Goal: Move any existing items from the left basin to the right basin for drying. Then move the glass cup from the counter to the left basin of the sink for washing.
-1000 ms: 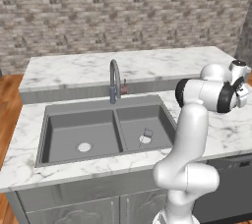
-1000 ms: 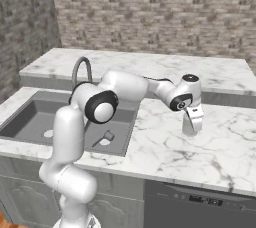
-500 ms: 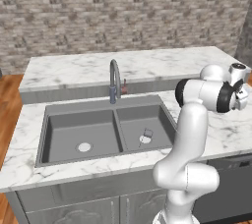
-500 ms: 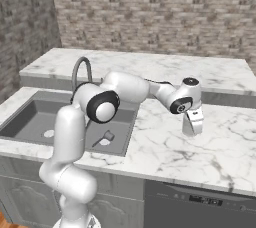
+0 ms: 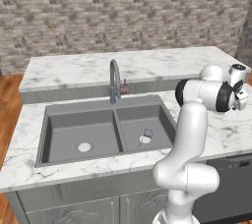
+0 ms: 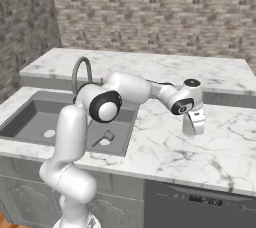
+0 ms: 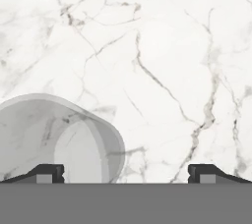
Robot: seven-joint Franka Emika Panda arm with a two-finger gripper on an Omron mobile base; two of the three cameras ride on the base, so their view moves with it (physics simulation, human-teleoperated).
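Hovering wide open, the hand (image 7: 125, 174) overlooks a rounded, translucent glass cup (image 7: 59, 137) on veined marble counter (image 7: 162, 61).

White arm (image 6: 135, 88) reaching out to its right over the counter, wrist bent downward, gripper (image 6: 194, 124) pointing straight down near the counter top, jaws spread wide, nothing between them

My hand (image 6: 193, 128) hangs over the counter (image 6: 165, 147), right of the sink (image 6: 30, 122). The glass cup (image 7: 59, 139) stands on the counter beneath it. A small item (image 5: 147, 133) lies in the right basin (image 5: 157, 120).
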